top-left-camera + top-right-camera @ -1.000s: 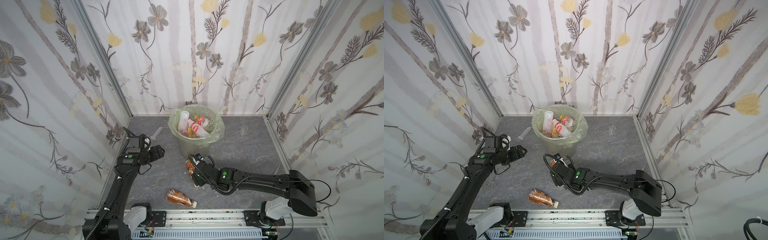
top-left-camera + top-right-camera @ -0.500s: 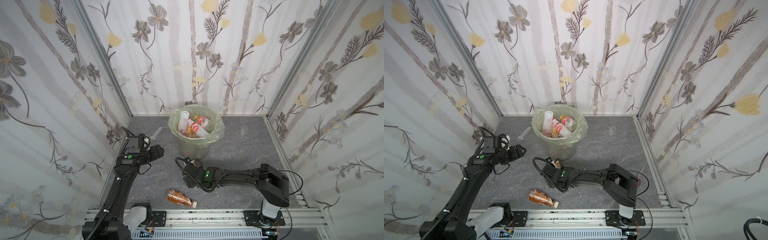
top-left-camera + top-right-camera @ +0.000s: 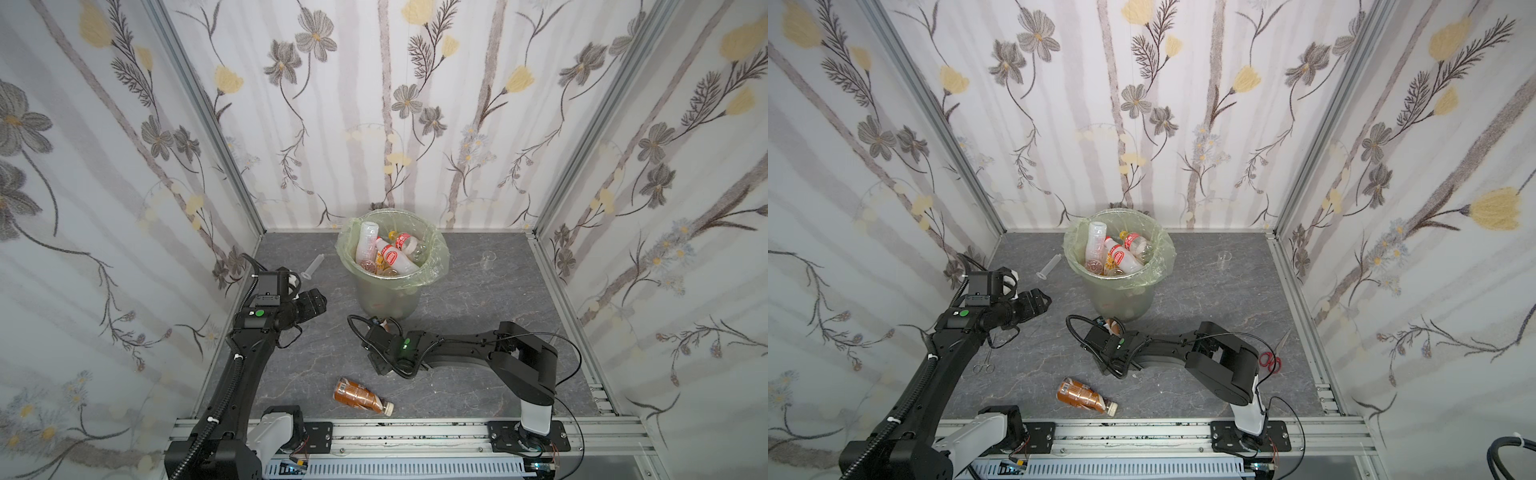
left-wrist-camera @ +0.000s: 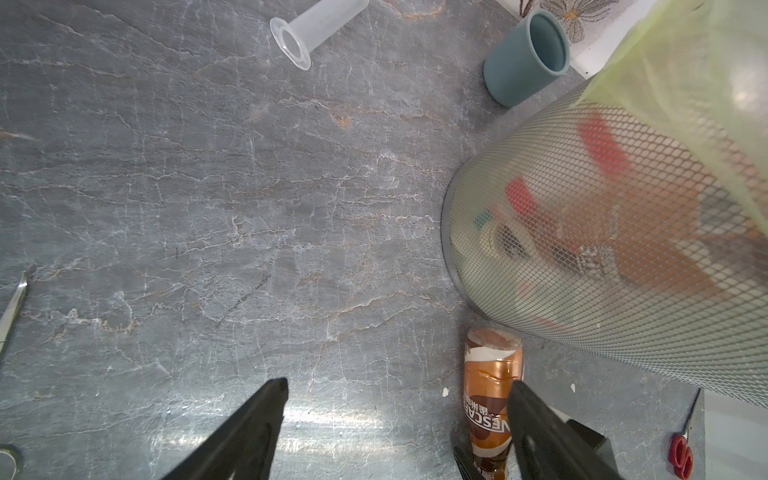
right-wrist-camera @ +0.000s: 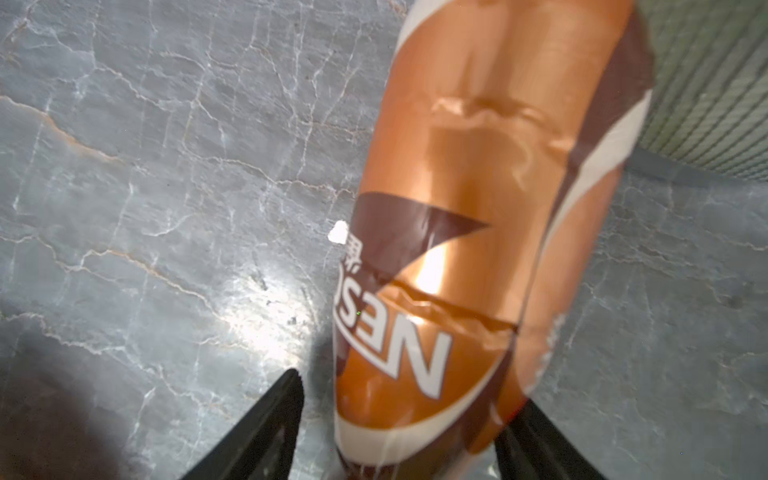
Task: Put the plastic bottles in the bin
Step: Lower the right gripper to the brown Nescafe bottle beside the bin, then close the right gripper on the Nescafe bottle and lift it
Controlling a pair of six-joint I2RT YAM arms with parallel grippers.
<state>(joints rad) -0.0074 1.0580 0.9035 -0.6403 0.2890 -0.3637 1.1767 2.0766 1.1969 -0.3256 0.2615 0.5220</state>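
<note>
Plastic bottles (image 3: 388, 257) filled the bin (image 3: 441, 254); 2 left on table (image 3: 478, 291): copper bottle (image 5: 478, 199) straddled by spread right tool (image 5: 409, 392), second copper bottle (image 3: 358, 394) untouched; left tool (image 4: 397, 382) spread, empty.

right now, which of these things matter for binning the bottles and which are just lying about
For the job:
bin
bottles already in it
coffee bottle at the bin's foot
coffee bottle near the front rail

Just lying about:
syringe
clear cup
blue-grey cup
red-handled scissors
metal forceps
</note>
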